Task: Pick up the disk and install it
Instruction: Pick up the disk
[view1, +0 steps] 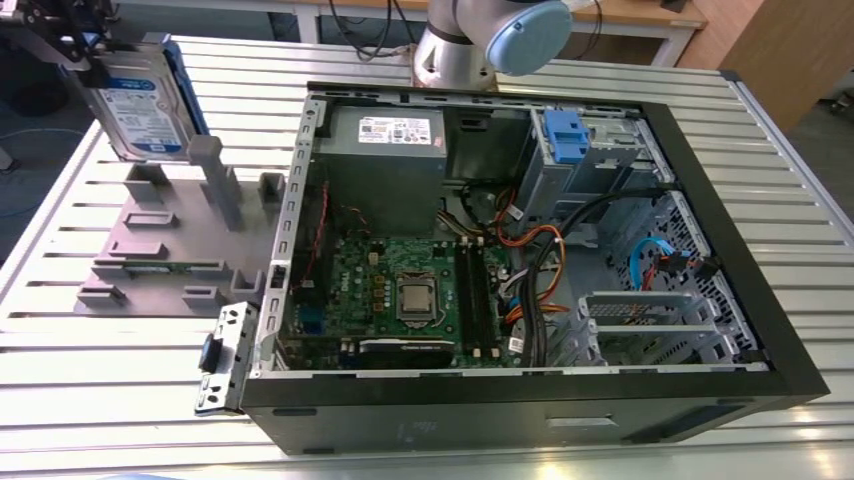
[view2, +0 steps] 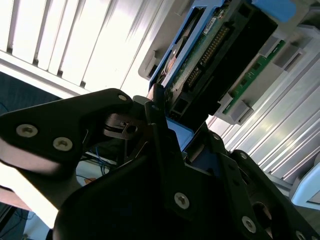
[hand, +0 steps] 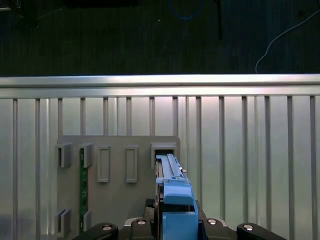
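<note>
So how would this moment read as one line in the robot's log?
claw: gripping disk | disk: upright, at grey stand | computer case: open, disk not installed

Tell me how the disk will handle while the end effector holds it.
The disk looks rigid: metal body, blue bracket, so it likely won't flex. Probably heavy for its size. Held upright by the end effector, it might pivot if bumped; the exposed circuit board in the second wrist view suggests fragility.
</note>
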